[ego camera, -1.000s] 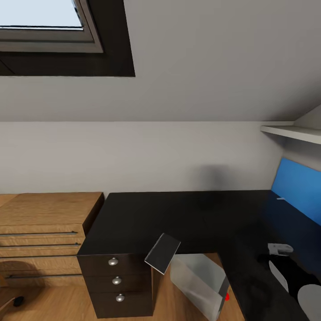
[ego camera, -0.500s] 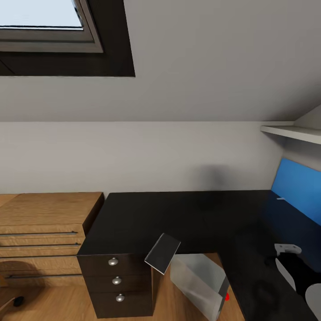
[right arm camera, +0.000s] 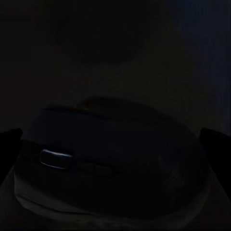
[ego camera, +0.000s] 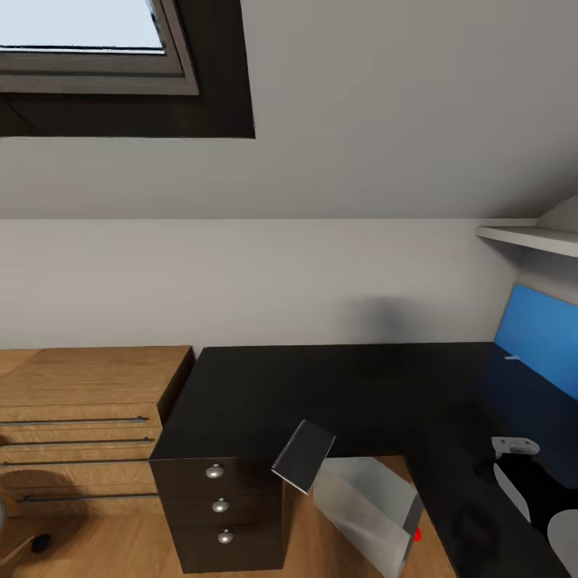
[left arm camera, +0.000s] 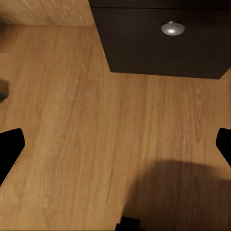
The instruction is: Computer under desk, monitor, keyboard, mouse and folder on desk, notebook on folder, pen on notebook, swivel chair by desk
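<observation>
The desk [ego camera: 321, 385] has a glossy black top and a drawer block [ego camera: 217, 514] with round silver knobs. In its knee space the computer [ego camera: 369, 514], a pale grey tower, leans tilted, and the dark notebook lies at the desk's front edge. My right gripper [ego camera: 512, 447] hovers over the desk's right wing. The right wrist view has the dark mouse [right arm camera: 115, 159] close up between both fingers [right arm camera: 9, 144], which touch its sides. My left gripper [left arm camera: 120, 139] is open above the plank floor, near the foot of the drawer block [left arm camera: 163, 43]. Monitor, keyboard and folder are out of view.
A light oak dresser [ego camera: 80, 385] stands against the desk's left side. A blue panel [ego camera: 538, 333] stands upright at the desk's right end under a white shelf [ego camera: 530, 237]. A skylight [ego camera: 80, 32] sits in the sloped wall. A small dark caster [ego camera: 36, 543] lies on the floor at bottom left.
The whole head view has shifted slightly, so the camera moved. My right gripper has stayed in about the same place over the desk.
</observation>
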Tool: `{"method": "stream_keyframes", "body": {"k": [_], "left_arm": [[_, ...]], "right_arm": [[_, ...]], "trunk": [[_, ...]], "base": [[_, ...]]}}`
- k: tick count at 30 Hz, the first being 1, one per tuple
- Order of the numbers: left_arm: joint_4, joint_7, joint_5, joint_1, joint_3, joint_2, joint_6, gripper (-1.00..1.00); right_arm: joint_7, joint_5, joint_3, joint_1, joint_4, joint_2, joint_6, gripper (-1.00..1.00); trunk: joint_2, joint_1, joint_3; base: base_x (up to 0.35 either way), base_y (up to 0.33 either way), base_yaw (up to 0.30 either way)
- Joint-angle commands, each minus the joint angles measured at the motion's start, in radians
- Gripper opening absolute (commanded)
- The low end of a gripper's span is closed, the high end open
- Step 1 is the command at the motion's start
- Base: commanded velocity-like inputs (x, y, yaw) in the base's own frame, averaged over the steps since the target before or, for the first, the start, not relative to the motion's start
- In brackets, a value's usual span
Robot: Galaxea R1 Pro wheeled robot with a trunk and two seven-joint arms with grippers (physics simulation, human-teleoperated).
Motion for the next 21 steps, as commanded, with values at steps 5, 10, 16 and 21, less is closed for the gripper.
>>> {"method": "stream_keyframes", "body": {"k": [5, 10, 16, 21], "left_arm": [[0.001, 0.009, 0.024, -0.001, 0.024, 0.001, -0.008, 1.0], [0.011, 0.008, 0.029, -0.001, 0.038, -0.001, -0.01, 1.0], [0.011, 0.008, 0.029, -0.001, 0.038, -0.002, -0.01, 1.0], [0.012, 0.008, 0.029, -0.001, 0.038, -0.001, -0.009, 1.0]], "right_arm": [[-0.012, -0.013, 0.004, -0.001, -0.004, 0.0, -0.003, -1.0], [-0.013, -0.014, 0.005, -0.001, -0.004, 0.003, -0.004, -1.0], [-0.013, -0.014, 0.005, -0.001, -0.004, 0.004, -0.004, -1.0], [-0.013, -0.014, 0.005, -0.001, -0.004, 0.004, -0.004, -1.0]], "trunk": [[-0.001, 0.0, -0.001], [-0.001, 0.0, -0.001], [-0.001, 0.0, -0.001], [-0.001, 0.0, -0.001]], "base": [[-0.037, 0.215, 0.0], [-0.216, 0.013, 0.0], [-0.252, 0.06, 0.0], [-0.31, -0.147, 0.0]]}}
